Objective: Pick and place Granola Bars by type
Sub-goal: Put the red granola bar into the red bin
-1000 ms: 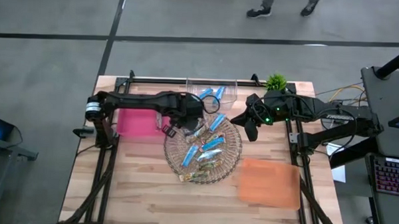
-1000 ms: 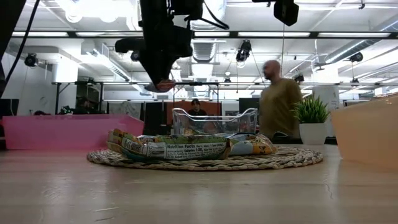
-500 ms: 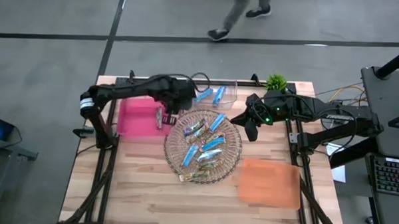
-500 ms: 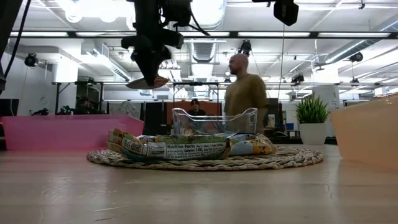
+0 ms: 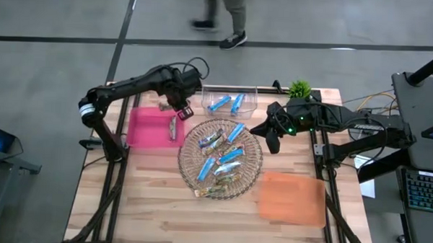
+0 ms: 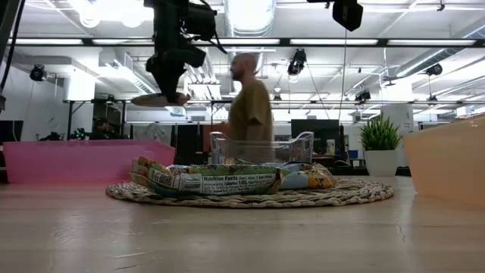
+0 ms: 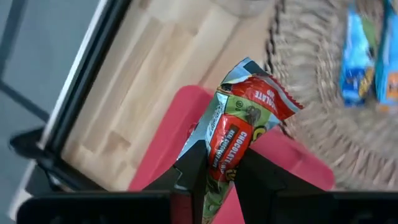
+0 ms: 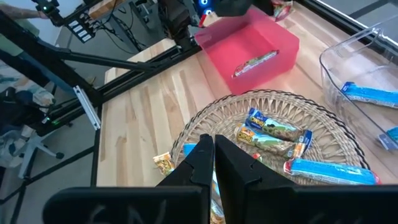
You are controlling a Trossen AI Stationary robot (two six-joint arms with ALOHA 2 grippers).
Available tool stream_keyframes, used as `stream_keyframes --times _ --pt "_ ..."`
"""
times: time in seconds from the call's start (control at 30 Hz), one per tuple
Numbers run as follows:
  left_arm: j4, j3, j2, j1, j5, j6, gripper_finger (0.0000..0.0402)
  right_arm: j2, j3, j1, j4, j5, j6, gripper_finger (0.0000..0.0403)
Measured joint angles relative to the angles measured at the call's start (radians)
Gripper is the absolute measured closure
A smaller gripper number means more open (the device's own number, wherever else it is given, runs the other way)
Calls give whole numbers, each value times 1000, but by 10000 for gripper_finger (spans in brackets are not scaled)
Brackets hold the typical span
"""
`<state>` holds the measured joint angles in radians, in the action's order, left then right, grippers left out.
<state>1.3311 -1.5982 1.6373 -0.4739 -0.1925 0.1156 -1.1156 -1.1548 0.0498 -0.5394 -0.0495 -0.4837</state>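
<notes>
The left gripper (image 5: 179, 109) is raised above the counter (image 5: 149, 198), over the far right corner of the pink bin (image 5: 148, 126), and it pinches one granola bar (image 7: 233, 134) between its two dark fingers (image 7: 191, 171). The wrapper of this bar is silvery with red and green print, and most of it sticks out beyond the fingertips. One more silvery bar (image 5: 171, 128) lies already inside the pink bin, close to the wall on the tray side. Two blue bars (image 5: 227, 103) lie in the clear bin (image 5: 250, 101) at the far edge of the counter. The other bars (image 5: 222, 161), blue and multicoloured ones mixed, lie in a loose heap on the wicker tray in the middle. The right gripper (image 5: 271, 140) waits just beside the tray on its right side, and its fingers are pressed together with nothing between them. An orange bin (image 5: 293, 198) stands near the front right of the counter and shows no bars. A small green plant (image 5: 299, 88) stands at the far edge, and a person (image 6: 248, 106) is in the room behind.
</notes>
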Motion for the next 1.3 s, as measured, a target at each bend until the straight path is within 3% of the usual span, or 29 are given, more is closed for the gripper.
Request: stream_keyframes --times 0.3,0.57,0.9,1.13,1.3 --pt "49 46 -67 -36 -20 307 344 0 1 0 -1 0 17 394" --pt "-64 259 -188 -50 -9 453 344 0 1 0 -1 0 20 394" --pt "-220 513 -317 -55 0 803 344 0 2 0 -1 0 23 394" --pt "-283 655 -348 -85 1 1083 344 0 3 0 -2 0 24 394" --pt "-295 700 -347 -96 27 1162 344 0 3 0 -2 0 24 394"
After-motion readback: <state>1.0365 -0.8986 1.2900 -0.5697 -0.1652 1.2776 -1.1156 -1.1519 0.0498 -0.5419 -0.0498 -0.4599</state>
